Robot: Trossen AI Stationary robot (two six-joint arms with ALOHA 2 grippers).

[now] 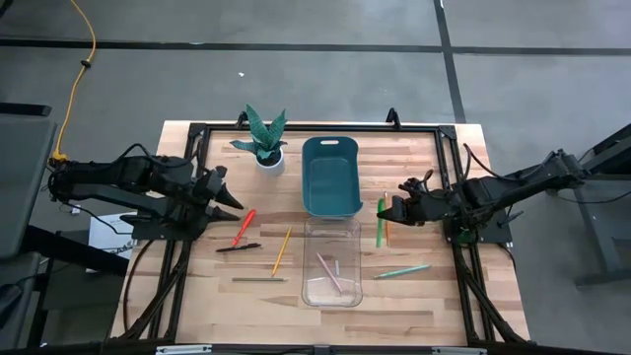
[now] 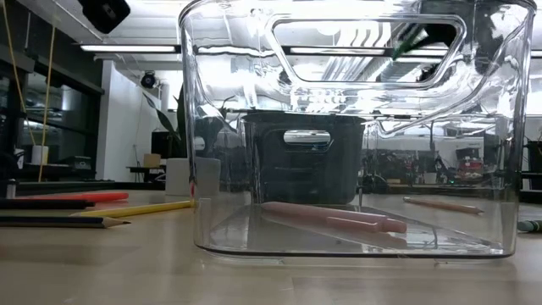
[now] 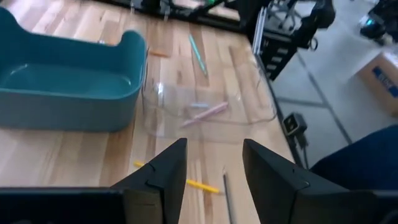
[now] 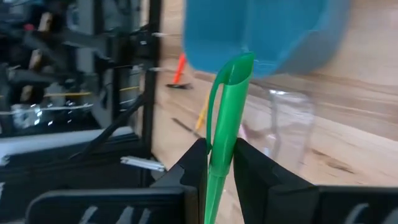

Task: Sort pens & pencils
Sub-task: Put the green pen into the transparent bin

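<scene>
Right gripper (image 4: 221,163) at centre-right pinches a green pen (image 1: 381,221) roughly level, likely bound for a bin; left gripper (image 3: 212,163) waits open, centre-left, holding nothing.

Green pen (image 4: 225,124): I'm losing its lower end off the right wrist picture's bottom edge.
Teal bin (image 4: 261,31): it's blurring and running off the top there.
Clear bin (image 2: 351,127): it's blocking most of my low view.
Grey pencil (image 1: 258,279): I'm finding it too thin to judge overhead.
</scene>
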